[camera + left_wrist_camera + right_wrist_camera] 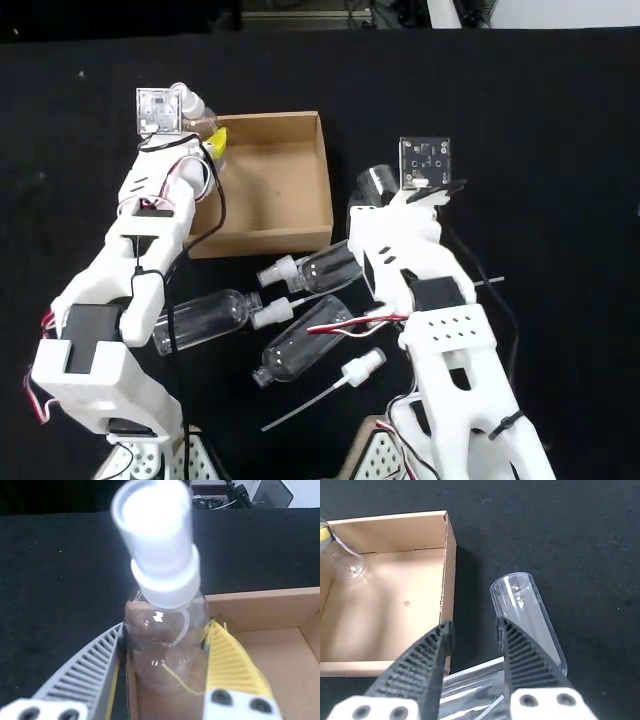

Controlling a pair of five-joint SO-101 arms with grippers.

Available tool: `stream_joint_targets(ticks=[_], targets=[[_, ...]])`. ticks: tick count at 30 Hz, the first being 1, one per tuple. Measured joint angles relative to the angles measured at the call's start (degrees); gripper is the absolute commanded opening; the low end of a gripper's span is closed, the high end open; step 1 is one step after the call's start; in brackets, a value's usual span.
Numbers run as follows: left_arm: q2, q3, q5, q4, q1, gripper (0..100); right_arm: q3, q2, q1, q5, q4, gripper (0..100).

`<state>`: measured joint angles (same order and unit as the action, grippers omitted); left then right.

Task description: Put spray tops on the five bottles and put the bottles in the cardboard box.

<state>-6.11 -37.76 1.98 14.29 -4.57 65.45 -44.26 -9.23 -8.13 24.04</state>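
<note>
From above, the left hand point(205, 138) is opening around a capped bottle point(192, 108) at the box point(270, 180) corner; its wrist view is suggesting light, slippery plastic, best gripped mid-body; the right hand point(472, 630), fingers apart, is hanging just beside a lying bottle point(527, 615).

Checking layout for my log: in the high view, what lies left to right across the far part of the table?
A capped bottle in the left gripper → cardboard box → clear bottle lying by the right gripper.
</note>
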Motion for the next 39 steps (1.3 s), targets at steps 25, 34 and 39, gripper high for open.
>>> stream_joint_targets(ticks=[25,34,39], targets=[[0.0,0.1,0.1,0.0,-0.4,34,0.0,0.0,0.0,0.0,-0.2,10.7],[7.4,0.1,0.1,-10.8,-0.5,34,0.0,0.0,0.0,0.0,-0.2,10.7],[18.6,0.1,0.1,-25.6,-2.1,34,0.0,0.0,0.0,0.0,-0.2,10.7]])
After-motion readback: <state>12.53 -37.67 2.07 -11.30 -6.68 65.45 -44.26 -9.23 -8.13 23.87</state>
